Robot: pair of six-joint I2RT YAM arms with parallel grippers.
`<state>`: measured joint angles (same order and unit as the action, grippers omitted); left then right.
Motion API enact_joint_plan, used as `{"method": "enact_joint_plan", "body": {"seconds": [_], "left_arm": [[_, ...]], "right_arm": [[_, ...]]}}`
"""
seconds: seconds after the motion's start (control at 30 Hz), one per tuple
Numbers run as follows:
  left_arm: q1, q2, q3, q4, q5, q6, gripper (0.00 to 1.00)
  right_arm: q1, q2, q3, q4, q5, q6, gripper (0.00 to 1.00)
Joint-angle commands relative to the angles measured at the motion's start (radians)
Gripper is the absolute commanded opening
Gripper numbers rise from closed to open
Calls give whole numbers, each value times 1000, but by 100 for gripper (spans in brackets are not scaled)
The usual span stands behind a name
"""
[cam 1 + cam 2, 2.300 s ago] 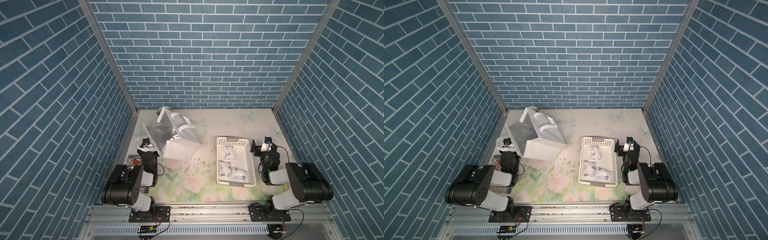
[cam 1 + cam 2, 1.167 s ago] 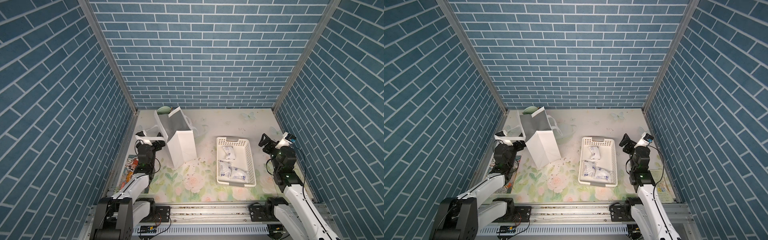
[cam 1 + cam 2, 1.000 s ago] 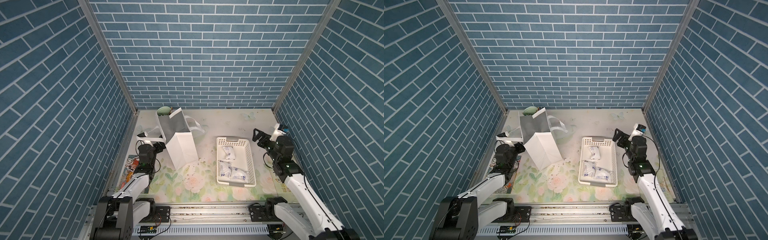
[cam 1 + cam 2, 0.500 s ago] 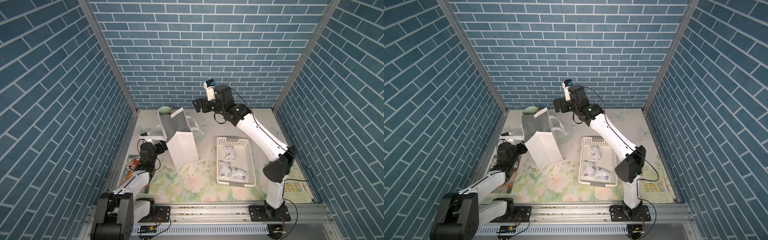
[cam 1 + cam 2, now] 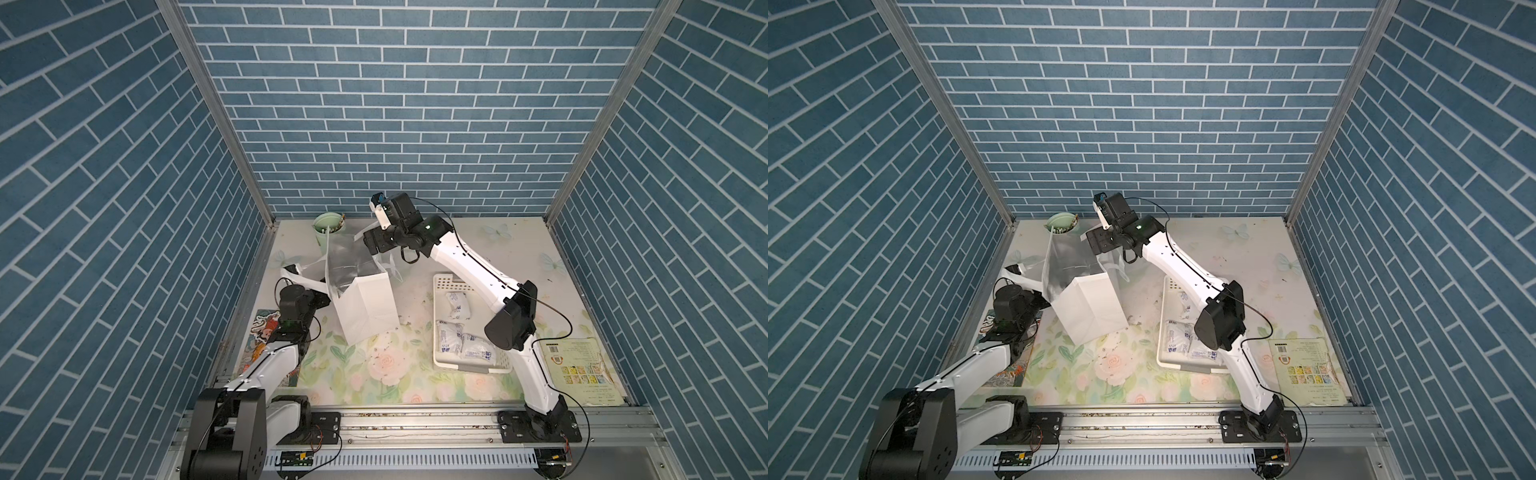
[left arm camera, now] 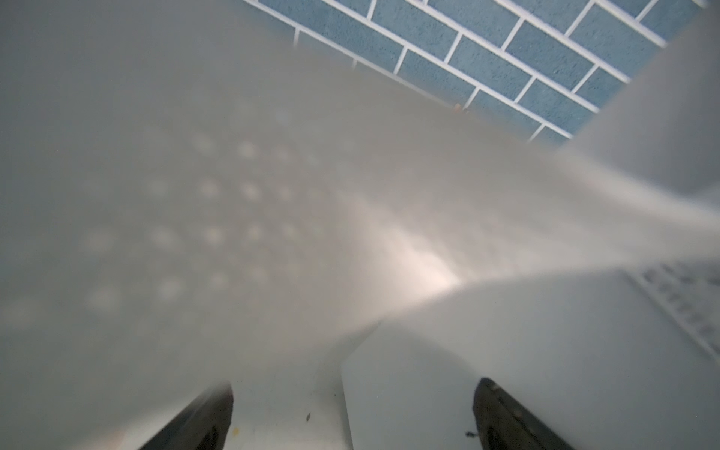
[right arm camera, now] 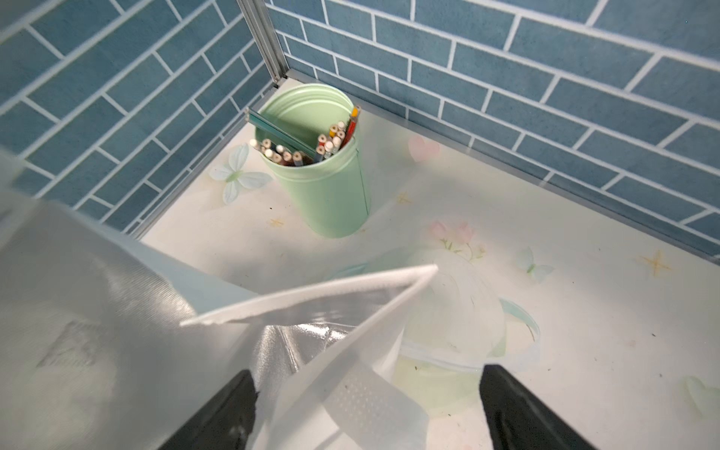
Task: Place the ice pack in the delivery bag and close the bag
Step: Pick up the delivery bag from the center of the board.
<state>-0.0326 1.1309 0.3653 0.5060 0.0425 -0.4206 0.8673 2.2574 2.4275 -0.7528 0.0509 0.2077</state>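
2 arms: both at the delivery bag (image 5: 365, 307)
left end effector (image 6: 350, 389): beside bag's left wall, jaws wide apart, nothing pinched
right end effector (image 7: 368, 374): released, straddling bag's far rim and strap
bag: upright on desk (image 5: 498, 249), foil mouth open
ice packs (image 5: 457, 305): in basket (image 5: 442, 282), right of bag

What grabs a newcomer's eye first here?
The right arm stretched far across, its jaws open at the rim of the upright delivery bag with silver foil lining on the left side. Then the white basket of ice packs beneath that arm, and the mint pencil cup in the far corner.
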Motion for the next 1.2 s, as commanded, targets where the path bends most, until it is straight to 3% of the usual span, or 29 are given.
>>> {"method": "enact_joint_plan", "body": {"seconds": [0.0,0.23,0.4,0.57,0.7,1.0,1.17], "left_arm": [[5,-39,-27,10,-25,-37,100],[5,-94,-50,42,7,-33,100],[5,-97,-52,65,116,-44,100],[5,-150,-106,131,205,-82,100],[4,-166,-139,180,294,-75,100],[3,69,-21,53,367,-26,100],[4,85,-9,27,349,-33,100]], "right_arm": [[21,8,59,-93,35,-16,73],[33,-14,8,-93,44,14,43],[36,-54,-26,-54,98,38,1],[27,-122,-58,91,200,85,0],[12,-163,-63,227,175,152,0],[16,-284,-191,431,-55,242,0],[27,-360,-288,459,25,248,0]]}}
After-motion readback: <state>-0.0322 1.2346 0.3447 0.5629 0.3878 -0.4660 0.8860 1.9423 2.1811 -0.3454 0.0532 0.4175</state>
